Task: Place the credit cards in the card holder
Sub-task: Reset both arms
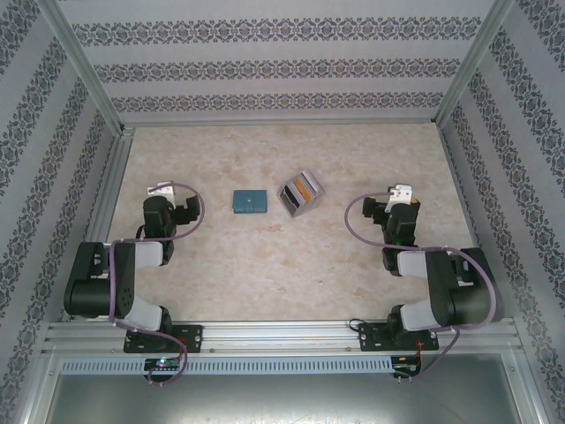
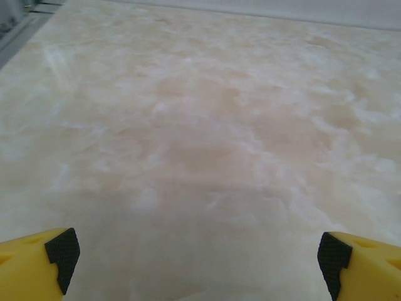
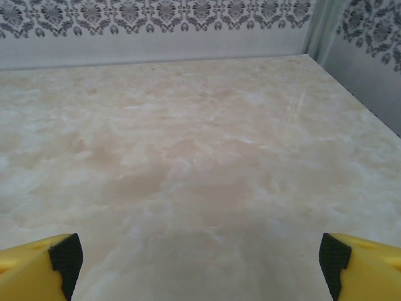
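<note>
Too small from above to count the credit cards (image 1: 303,187) in the clear tray (image 1: 287,201), or to name colours beyond orange-yellow and dark. Too small as well to judge the card holder (image 1: 251,202) shut or open. Cropped by the lower edge just behind the black pads: fingers (image 2: 31,269) of the left gripper (image 2: 197,254), likewise fingers (image 3: 369,269) of the right gripper (image 3: 197,257).

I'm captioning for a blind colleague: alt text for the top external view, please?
A teal card holder lies on the table left of a clear slanted tray holding the credit cards. The left arm and right arm flank them.
</note>
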Controlling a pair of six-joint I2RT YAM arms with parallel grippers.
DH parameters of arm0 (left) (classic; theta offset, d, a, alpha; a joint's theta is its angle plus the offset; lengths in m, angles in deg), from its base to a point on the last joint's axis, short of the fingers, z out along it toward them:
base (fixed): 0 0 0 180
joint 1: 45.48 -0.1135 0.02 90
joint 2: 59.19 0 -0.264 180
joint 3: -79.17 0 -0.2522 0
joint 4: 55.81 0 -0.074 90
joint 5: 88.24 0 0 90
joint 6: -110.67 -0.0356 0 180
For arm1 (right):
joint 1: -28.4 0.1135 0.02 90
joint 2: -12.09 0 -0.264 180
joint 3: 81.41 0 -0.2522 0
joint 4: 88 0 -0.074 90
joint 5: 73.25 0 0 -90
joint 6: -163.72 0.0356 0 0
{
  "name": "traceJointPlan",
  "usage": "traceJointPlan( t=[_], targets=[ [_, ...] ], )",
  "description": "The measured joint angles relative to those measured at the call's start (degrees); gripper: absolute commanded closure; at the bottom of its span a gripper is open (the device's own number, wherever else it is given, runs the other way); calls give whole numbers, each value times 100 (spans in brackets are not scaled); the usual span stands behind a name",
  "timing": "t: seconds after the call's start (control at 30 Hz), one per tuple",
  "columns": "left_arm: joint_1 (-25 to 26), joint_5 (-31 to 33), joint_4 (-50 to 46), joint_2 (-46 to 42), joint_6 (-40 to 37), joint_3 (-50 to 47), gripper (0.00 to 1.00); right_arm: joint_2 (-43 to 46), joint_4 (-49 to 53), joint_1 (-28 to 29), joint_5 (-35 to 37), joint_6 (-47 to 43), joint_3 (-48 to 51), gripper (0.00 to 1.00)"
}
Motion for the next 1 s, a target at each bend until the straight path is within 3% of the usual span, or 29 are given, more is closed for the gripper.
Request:
traceJointPlan(
  t=[0.17, 0.37, 1.0],
  targets=[
    [13, -348, 122, 251, -208, -4, 0, -275, -17, 0, -170, -94, -61, 2],
    [46, -337, 155, 251, -323, -4, 0, -302, 201, -39, -363, -105, -479, 2],
    [105, -317, 164, 251, -358, -4, 0, -302, 304, -39, -452, -105, -487, 2]
  ],
)
